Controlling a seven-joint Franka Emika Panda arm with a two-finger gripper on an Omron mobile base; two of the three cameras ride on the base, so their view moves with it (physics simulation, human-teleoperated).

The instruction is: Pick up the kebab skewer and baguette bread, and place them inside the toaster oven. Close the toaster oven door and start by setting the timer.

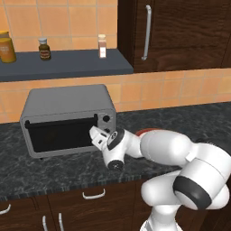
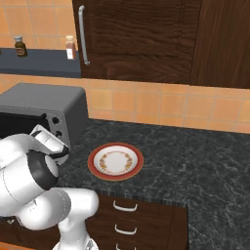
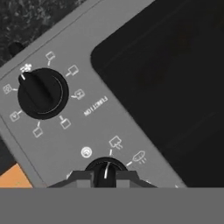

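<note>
Dark marble counter (image 1: 67,169) underneath, arm stretched toward nine o'clock. Gripper (image 3: 105,177) pinched tight on a black knob (image 3: 105,168) of the toaster oven (image 1: 63,106).

Matt grey metal is showing on the toaster oven (image 1: 67,101), dark glossy glass in its door (image 1: 61,135); speckled black stone counter (image 2: 195,156) is gleaming faintly.
</note>
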